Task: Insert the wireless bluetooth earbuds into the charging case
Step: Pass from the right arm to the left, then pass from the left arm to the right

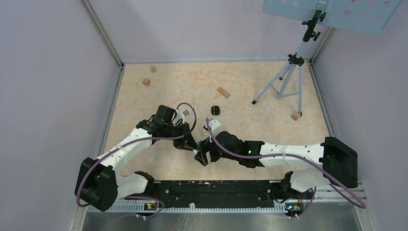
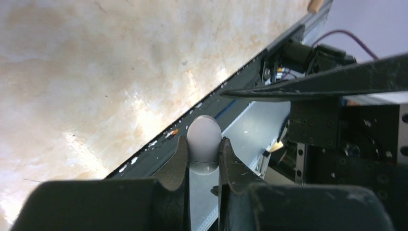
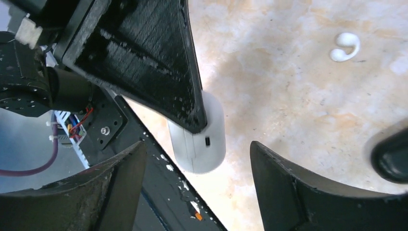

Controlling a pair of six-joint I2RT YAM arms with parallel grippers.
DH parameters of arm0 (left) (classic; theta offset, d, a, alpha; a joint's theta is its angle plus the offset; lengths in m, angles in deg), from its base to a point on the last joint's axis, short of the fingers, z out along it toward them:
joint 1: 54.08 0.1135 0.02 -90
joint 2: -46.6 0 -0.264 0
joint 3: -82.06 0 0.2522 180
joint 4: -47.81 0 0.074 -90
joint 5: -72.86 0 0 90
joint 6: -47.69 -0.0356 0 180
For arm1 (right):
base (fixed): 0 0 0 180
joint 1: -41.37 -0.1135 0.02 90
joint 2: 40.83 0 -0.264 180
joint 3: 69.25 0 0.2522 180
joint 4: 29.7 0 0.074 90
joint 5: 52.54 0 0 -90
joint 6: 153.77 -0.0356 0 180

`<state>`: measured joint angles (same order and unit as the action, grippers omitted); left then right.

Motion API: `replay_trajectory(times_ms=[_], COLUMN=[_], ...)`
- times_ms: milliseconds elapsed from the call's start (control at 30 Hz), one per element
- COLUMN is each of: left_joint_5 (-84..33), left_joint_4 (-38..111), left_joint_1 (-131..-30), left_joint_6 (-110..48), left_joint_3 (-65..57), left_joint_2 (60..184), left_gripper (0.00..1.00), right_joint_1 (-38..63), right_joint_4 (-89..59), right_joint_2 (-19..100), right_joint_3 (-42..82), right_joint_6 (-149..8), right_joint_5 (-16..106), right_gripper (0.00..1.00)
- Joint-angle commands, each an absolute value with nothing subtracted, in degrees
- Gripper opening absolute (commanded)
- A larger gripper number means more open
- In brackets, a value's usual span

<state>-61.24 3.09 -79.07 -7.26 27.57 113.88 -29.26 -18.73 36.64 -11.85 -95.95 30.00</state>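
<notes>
Earbuds: two made out, both white, loose on the desk. One, curled, lies well apart from the white case, beyond it and to its right in the right wrist view. Touches neither gripper. The other shows in the top external view.

White case: pinched across its narrow sides by the left gripper, closed down snug with both fingers against the shell. Appears lifted clear of the desk. Shows a seam and a small port on one side. Looks shut, though not certain from these angles.

Right gripper: spread wide, one finger on either side of the white case, apart from it, holding nothing.

Black case: on the desk beyond the white case, untouched. Wooden blocks: scattered farther beyond the white case. Dark blur to the right of the white case in the right wrist view: cannot tell what.

Progress, as a judgement: early. Case in hand and held steady, nothing more. No earbud seen seated in it. Left to do:
- Open the lid, if shut.
- Fetch a white earbud with the free right gripper.
- Turn it to suit its pocket and press it home.
- Repeat for its mate and, probably, for any black ones with the black case.
</notes>
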Motion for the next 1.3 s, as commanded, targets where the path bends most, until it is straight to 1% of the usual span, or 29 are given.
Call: replay_trajectory(times_ms=[0,100,233,333,400,433,500,600,700,867,1000,1133,1167,1200,1233,1267], left_joint_5=[-53.0,-51.3,-50.3,-50.1,-49.7,-49.5,-49.3,-49.4,-49.5,-49.5,-50.1,-52.5,-53.0,-53.6,-54.0,-54.2], left_joint_4=[-0.4,-1.4,-4.0,-6.1,-7.2,-7.5,-7.9,-8.2,-8.5,-8.9,-8.6,-6.7,-6.0,-5.4,-4.9,-4.4], left_joint_1=[-78.6,-78.6,-78.5,-78.6,-78.6,-78.5,-78.5,-78.5,-78.4,-78.3,-78.2,-78.1,-78.0,-78.0,-78.0,-77.9], left_joint_6=[-3.2,-0.3,2.2,3.3,3.7,3.9,4.1,4.2,4.1,4.4,4.6,4.5,4.3,4.3,4.2,4.2], left_joint_3=[22.6,21.0,18.7,17.2,16.8,16.5,16.2,15.9,15.8,16.0,16.3,17.0,17.1,17.2,17.4,17.5], left_joint_2=[115.1,116.3,118.1,119.5,119.9,120.1,120.1,120.2,120.2,119.8,119.3,118.8,118.7,118.5,118.4,118.2], left_gripper=[0.00,0.00,0.00,0.00,0.00,0.00,0.00,0.00,0.00,0.00,0.00,0.00,0.00,0.03,0.10,0.20], right_joint_1=[-29.6,-34.6,-40.5,-43.2,-44.1,-44.3,-44.4,-44.6,-44.7,-44.6,-44.6,-44.6,-44.5,-44.6,-44.5,-44.4], right_joint_4=[-15.5,-8.0,1.1,3.7,5.2,6.4,9.7,11.1,9.4,11.1,11.3,12.5,13.0,13.2,13.1,12.7], right_joint_2=[32.2,34.0,41.5,47.5,51.0,52.8,55.9,59.0,59.8,62.1,62.2,61.9,61.8,61.6,61.4,60.8], right_joint_3=[-8.2,-4.2,3.8,8.8,11.8,13.4,16.6,18.9,18.7,20.2,20.1,20.0,19.9,19.7,19.4,18.6], right_joint_6=[-95.5,-93.4,-92.2,-92.0,-92.0,-92.3,-93.4,-93.0,-91.9,-92.0,-92.7,-94.4,-94.9,-95.5,-95.7,-95.7], right_joint_5=[23.1,11.7,-2.3,-9.4,-12.9,-14.0,-15.9,-16.7,-16.3,-17.7,-18.3,-19.7,-20.1,-20.5,-20.6,-20.6], right_gripper=[0.77,0.78,0.77,0.71,0.64,0.60,0.56,0.54,0.51,0.43,0.29,0.05,0.00,0.00,0.00,0.00])
